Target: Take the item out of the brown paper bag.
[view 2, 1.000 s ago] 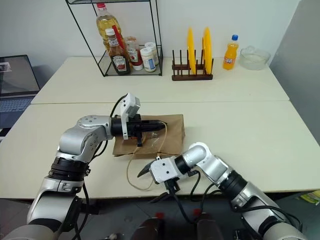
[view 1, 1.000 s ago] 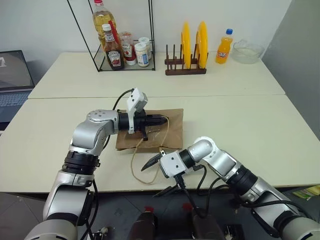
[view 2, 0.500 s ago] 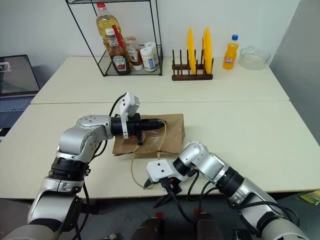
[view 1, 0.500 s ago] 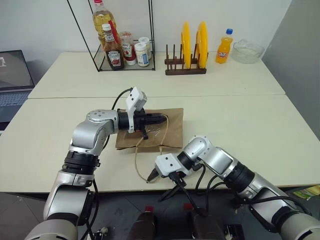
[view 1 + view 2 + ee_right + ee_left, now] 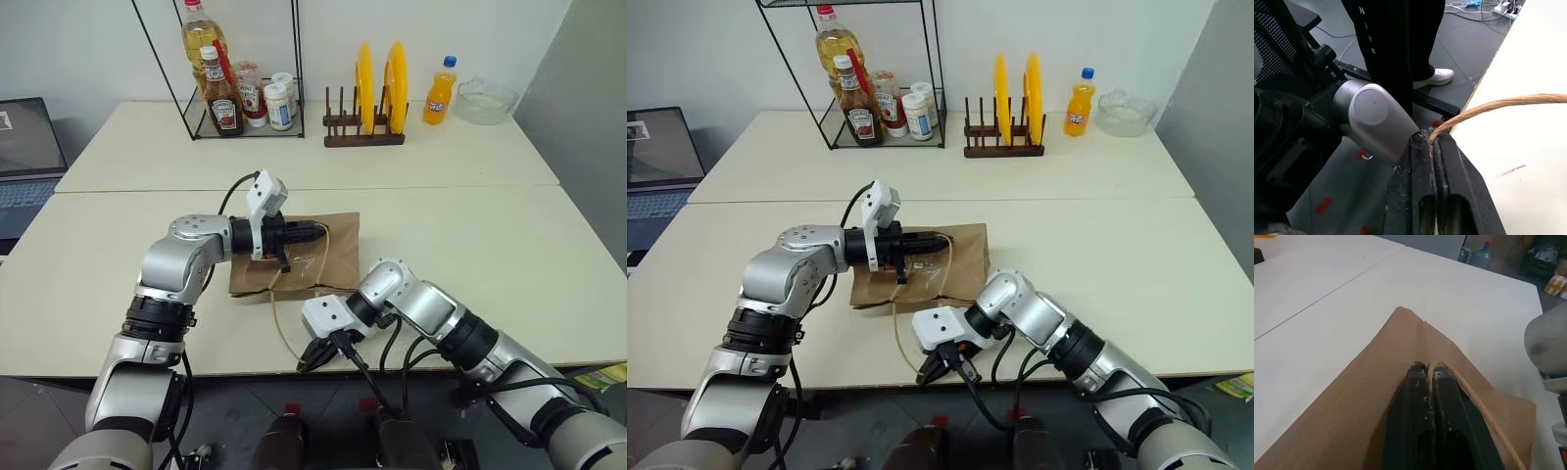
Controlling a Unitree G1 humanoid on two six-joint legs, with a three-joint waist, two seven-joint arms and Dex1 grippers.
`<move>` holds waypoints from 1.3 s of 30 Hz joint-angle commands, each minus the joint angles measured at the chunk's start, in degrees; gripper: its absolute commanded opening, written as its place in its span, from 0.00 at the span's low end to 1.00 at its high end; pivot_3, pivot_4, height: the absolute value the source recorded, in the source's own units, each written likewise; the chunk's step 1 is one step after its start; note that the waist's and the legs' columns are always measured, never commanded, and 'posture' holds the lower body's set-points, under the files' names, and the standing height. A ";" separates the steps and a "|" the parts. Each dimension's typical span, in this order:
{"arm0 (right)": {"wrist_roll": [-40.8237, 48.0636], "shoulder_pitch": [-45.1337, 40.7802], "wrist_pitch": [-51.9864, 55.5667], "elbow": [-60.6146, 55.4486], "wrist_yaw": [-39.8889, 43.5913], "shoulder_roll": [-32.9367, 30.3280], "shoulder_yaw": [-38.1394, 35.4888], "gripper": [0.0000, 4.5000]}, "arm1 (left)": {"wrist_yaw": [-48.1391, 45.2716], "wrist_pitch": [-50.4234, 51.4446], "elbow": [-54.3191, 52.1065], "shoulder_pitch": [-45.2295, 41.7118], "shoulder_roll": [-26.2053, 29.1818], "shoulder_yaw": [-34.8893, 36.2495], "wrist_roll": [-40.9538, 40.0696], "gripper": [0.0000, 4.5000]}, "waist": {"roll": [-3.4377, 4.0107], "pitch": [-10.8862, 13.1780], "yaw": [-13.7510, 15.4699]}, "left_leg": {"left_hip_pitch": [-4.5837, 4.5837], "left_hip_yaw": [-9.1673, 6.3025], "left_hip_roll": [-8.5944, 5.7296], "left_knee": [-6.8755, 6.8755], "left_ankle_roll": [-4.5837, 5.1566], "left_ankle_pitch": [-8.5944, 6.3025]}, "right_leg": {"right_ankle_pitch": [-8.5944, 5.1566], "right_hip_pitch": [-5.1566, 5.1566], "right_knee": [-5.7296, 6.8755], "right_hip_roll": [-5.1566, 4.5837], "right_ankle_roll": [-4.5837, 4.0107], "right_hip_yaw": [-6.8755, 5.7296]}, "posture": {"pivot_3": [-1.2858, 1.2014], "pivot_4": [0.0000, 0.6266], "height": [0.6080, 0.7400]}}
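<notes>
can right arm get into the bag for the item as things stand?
Probably not. The right tool is shut on a cord handle at the table edge, away from the brown paper bag, which lies flat. The left tool pinches the other handle. The item isn't visible.

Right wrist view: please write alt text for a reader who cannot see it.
The right end effector is shut on a tan cord handle, which runs from between its black fingers out across the pale table. Beyond the table edge lie dark floor, part of the robot's silver arm and a person's dark trousers and white shoe.
</notes>
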 commanded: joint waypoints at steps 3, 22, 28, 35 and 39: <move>-6.31 2.67 -9.53 -1.06 0.35 -4.82 2.53 0.00 | -0.01 -2.12 1.64 -2.96 -0.11 1.84 -0.38 0.00 | 0.00 0.00 0.08 | -0.05 -0.02 -0.03 0.00 0.00 0.00 | 0.00 0.01 -0.07 0.00 0.00 -0.03 | 0.52 0.24 1.00; -14.28 5.16 -20.67 8.34 -2.91 -4.85 3.92 0.00 | 0.78 -5.17 16.44 -17.04 -0.91 2.90 1.42 0.00 | 0.00 -0.01 -0.10 | -0.18 -0.23 0.00 0.02 -0.20 0.12 | 0.05 0.03 -0.20 0.06 0.08 -0.22 | 0.52 0.24 1.00; -14.71 4.50 -21.58 9.94 -3.09 -4.38 3.84 0.00 | 0.12 -6.32 18.12 -18.26 -0.73 2.80 1.96 0.00 | 0.00 -0.01 -0.12 | -0.16 -0.29 0.04 0.01 -0.23 0.14 | 0.06 0.04 -0.17 0.13 0.07 -0.24 | 0.52 0.24 1.00; -14.88 4.02 -22.21 10.72 -2.83 -4.38 3.77 0.00 | -0.24 -7.41 20.00 -19.63 -0.85 3.19 2.67 0.00 | 0.02 -0.02 -0.13 | -0.10 -0.30 0.04 0.01 -0.24 0.15 | 0.06 0.07 -0.16 0.15 0.07 -0.23 | 0.52 0.24 1.00; -14.80 3.44 -22.49 11.39 -2.89 -4.14 3.63 0.00 | -0.37 -7.96 20.67 -20.03 -1.05 3.36 3.06 0.00 | 0.02 -0.02 -0.15 | 0.14 -0.26 0.04 -0.08 -0.23 0.14 | 0.05 0.21 -0.17 0.15 0.08 -0.18 | 0.52 0.24 1.00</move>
